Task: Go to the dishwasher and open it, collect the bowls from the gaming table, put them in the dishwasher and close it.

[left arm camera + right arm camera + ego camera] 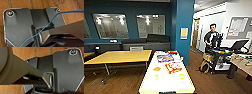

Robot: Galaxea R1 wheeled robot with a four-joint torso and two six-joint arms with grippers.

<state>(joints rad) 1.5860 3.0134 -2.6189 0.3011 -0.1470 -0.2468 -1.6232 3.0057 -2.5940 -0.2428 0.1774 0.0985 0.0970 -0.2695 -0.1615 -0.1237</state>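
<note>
While your grippers hang over wood floor with jaws you cannot tell open or closed, the gaming table [167, 83] runs lengthwise straight ahead, orange bowl [157, 69] by its left edge, green bowl [182, 76] by its right.

My left wrist plate [18, 27]: dark grey with pale rounded edges and round fittings [10, 13] at its corners. A thin blue cable [50, 23] crosses it. My right wrist plate [67, 72]: the same dark grey, one round corner fitting [73, 52], beside a broad olive-grey jointed bar [21, 70].
</note>
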